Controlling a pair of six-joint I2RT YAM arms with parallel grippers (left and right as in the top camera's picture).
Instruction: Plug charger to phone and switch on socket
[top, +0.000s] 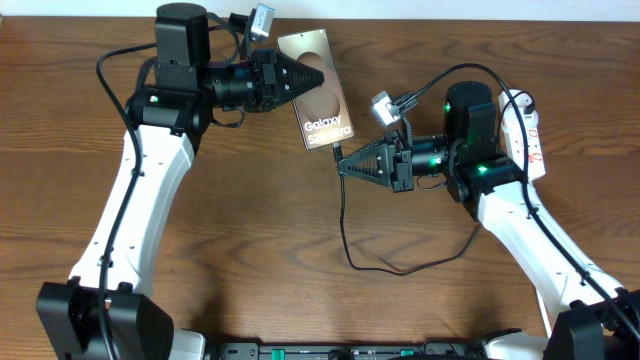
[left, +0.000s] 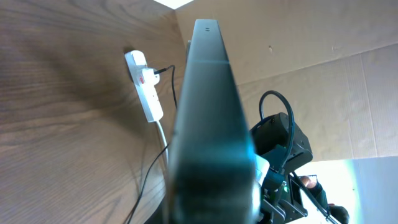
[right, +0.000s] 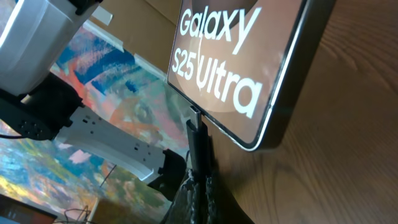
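The phone (top: 325, 105), bronze-grey with "Galaxy" lettering, is at the table's upper middle, tilted. My left gripper (top: 305, 78) is shut on its upper left edge. In the left wrist view the phone (left: 205, 112) shows edge-on as a dark slab. My right gripper (top: 343, 165) is shut on the charger plug (right: 198, 134), whose tip meets the phone's lower edge (right: 242, 62); I cannot tell how deep it sits. The thin black charger cable (top: 346, 235) loops across the table toward the right. The white socket strip (top: 527, 125) lies at the far right behind my right arm.
The socket strip (left: 146, 87) shows a red switch, a black plug at one end and a white cord (left: 163, 134). A cardboard wall (left: 323, 81) stands behind the wooden table (top: 250, 250). Thick black robot cables arch over both arms.
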